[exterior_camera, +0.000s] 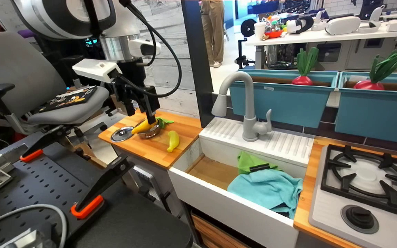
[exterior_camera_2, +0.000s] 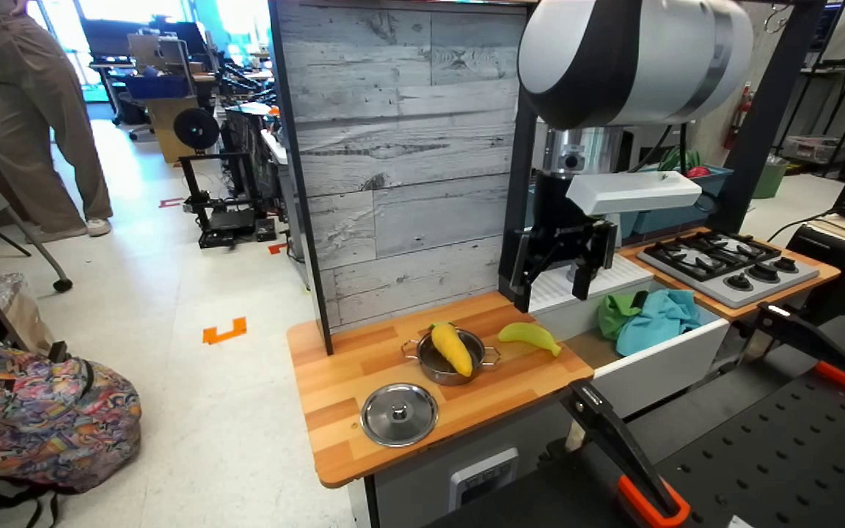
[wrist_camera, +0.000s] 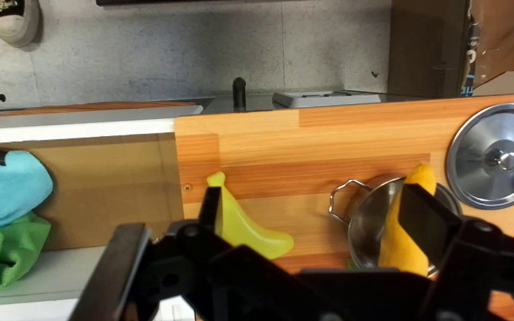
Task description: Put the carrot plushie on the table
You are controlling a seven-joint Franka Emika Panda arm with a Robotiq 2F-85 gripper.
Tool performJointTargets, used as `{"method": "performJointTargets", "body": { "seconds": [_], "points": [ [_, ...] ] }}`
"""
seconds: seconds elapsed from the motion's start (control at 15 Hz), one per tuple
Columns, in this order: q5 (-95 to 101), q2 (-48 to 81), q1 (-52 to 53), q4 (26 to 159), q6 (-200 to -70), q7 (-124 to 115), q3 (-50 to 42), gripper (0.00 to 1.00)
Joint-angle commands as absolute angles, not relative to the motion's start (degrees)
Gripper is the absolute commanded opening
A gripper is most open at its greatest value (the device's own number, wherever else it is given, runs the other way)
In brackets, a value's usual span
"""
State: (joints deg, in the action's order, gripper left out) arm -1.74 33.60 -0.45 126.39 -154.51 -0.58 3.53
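The carrot plushie is an orange-yellow, tapering soft toy with green leaves. It lies in a steel pot, with its narrow end over the rim, and shows in both exterior views and in the wrist view. The pot stands on the wooden table. My gripper is open and empty, above the table. In the wrist view its fingers are wide apart. One finger covers part of the plushie, and the other covers part of the yellow banana toy. The plushie's leafy end is mostly hidden there.
A yellow banana toy lies on the table between the pot and the sink. A steel lid lies on the pot's other side. A wood-pattern wall rises behind the table. Cloths lie in the sink near a faucet.
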Motion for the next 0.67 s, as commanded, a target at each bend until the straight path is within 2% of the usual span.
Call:
{"method": "performJointTargets", "body": {
  "seconds": [0.0, 0.6],
  "points": [
    [-2.1, 33.6, -0.1, 126.3, -154.3, -0.3, 3.1, 1.00],
    [-4.4, 35.8, -0.5, 124.2, -155.8, -0.8, 4.7, 1.00]
  ]
}}
